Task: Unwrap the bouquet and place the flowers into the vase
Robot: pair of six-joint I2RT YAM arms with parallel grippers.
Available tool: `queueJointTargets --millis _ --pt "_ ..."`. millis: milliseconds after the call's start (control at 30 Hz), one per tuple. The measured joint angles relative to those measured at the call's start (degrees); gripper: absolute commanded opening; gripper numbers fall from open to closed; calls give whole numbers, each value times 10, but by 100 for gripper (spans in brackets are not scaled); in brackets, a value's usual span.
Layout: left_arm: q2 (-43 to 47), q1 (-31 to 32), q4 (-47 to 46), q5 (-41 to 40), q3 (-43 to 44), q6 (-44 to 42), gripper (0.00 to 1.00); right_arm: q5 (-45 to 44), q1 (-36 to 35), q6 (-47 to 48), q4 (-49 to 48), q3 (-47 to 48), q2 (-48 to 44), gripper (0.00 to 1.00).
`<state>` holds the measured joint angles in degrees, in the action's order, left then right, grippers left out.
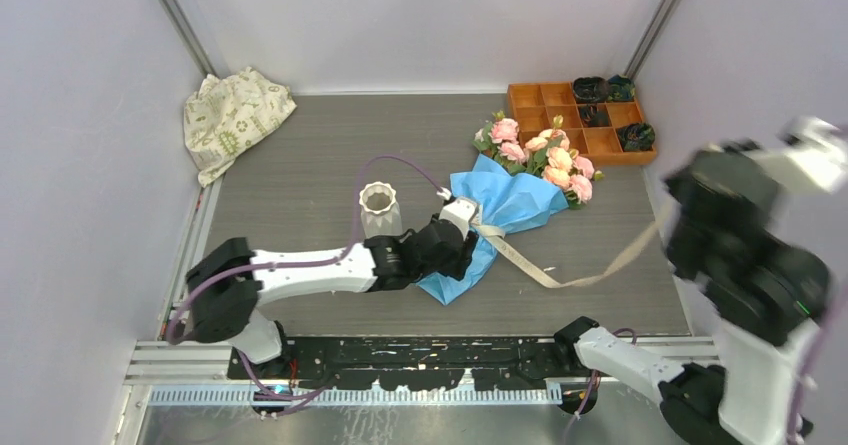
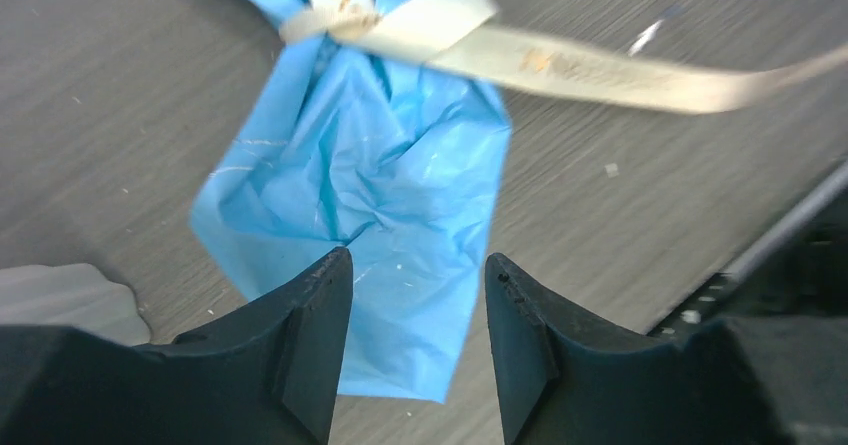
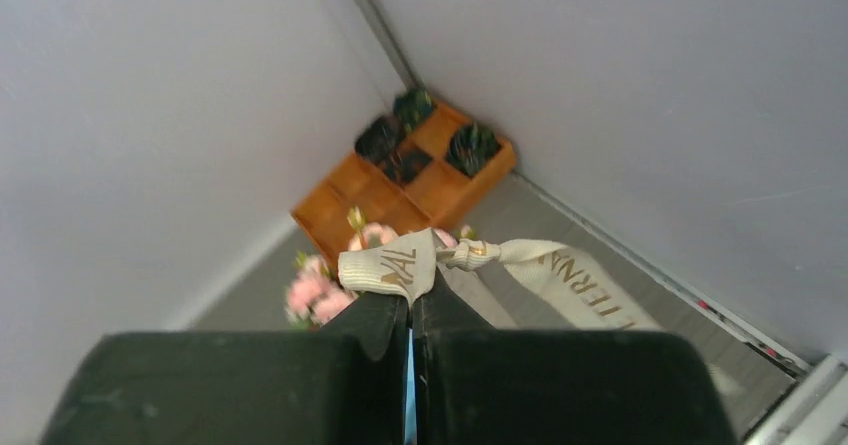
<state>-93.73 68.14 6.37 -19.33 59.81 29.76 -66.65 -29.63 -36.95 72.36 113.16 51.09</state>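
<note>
A cream patterned cloth point(image 1: 235, 115) lay crumpled in the far left corner of the table point(image 1: 300, 185). Nearer the middle, the white ribbed vase point(image 1: 379, 209) stood upright with nothing visible in its mouth, just beside the left arm.

To the right of the vase, the left gripper point(image 2: 418, 265) reached low over the table. Its fingers point(image 2: 320, 305) were parted over the lower end of the bouquet point(image 1: 505, 210), and the crumpled blue wrapper point(image 2: 380, 175) filled the gap between them. The bouquet lay on its side at the middle of the table, slanting up and to the right. A beige ribbon point(image 1: 545, 275) was knotted round the neck of the wrapper. One end trailed across the table and then rose off it toward the right.

The pink and peach flowers point(image 1: 545, 155) spilled from the wide end of the wrapper. They lay close against the front of an orange tray point(image 1: 540, 100) in the far right corner, which had dark items in some compartments.

At the right, the right gripper point(image 3: 410, 300) was raised well above the table. Its fingers were pressed fully together, pinching the ribbon's end.
</note>
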Motion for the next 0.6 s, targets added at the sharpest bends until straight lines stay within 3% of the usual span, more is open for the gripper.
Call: queueJointTargets --millis 167,300,467,600 --pt "112 2 17 -2 1 -7 56 65 -1 -28 12 -92 102 1" --pt "173 2 28 -10 2 -15 57 105 22 -38 27 -143 125 1" --pt "216 2 52 -27 2 -19 58 241 189 -18 2 -187 116 1" --pt "236 2 61 -39 1 -20 58 410 373 7 -44 -271 124 1"
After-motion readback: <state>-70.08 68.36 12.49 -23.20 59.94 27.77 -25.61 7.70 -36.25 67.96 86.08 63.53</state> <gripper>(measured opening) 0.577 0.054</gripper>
